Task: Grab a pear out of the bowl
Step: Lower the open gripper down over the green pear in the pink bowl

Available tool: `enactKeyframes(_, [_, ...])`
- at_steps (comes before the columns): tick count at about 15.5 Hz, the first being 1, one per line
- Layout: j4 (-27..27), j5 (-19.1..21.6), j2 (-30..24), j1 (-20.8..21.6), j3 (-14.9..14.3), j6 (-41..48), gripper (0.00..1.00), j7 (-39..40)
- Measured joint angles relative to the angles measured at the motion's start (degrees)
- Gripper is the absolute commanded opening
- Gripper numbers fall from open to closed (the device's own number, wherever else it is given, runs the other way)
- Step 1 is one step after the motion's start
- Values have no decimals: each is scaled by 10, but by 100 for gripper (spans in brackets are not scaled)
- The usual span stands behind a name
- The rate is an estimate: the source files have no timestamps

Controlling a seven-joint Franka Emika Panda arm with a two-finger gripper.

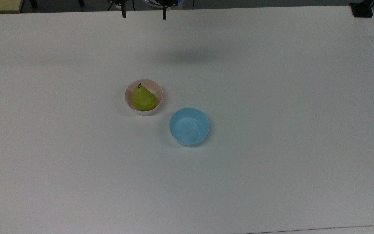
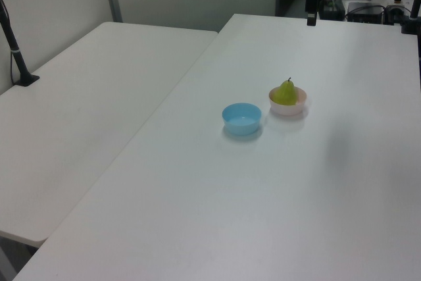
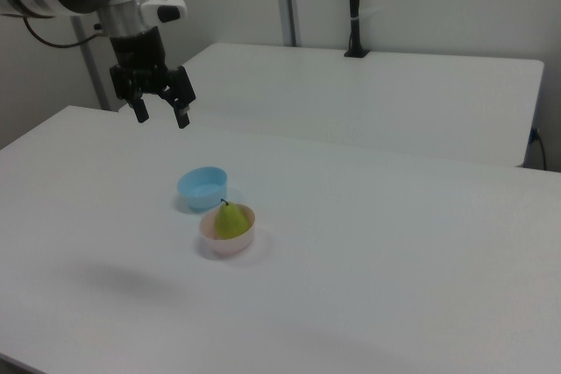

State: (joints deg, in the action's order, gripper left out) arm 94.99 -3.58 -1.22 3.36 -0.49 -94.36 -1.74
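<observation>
The claw (image 3: 161,114) hung high above the worktop (image 1: 271,81), its two dark fingers (image 3: 184,117) spread wide with nothing between them. In the top view the two fingertips (image 1: 123,14) showed at the upper edge of the picture, well apart from each other and over the far border of the worktop. In the right view the claw was up and toward the right view's left from the bowls, well clear of both.

The pear (image 1: 143,98) lay in the pink bowl (image 1: 159,89), near the middle of the worktop. Its stem pointed to the top view's upper side and its wide end rested against the nearer wall of the bowl. It took most of the room inside the bowl.

The blue bowl (image 1: 189,126) stood just beside the pink bowl, toward the top view's lower right. A narrow strip of worktop showed between them, so they did not touch.

Around the two bowls the worktop was bare and wide on all sides, and every edge of it was far from them. In the left view a second table (image 2: 99,90) stood against the worktop along one long edge.
</observation>
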Motion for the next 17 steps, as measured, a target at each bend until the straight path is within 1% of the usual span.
enactKeyframes(9, [5,0,2,0,0,0,100,1])
enactKeyframes(11, [5,0,5,-4,0,0,100,21])
enactKeyframes(13, [6,0,11,-14,-1,0,100,57])
enactKeyframes(17, [9,0,42,-35,-2,-19,100,110])
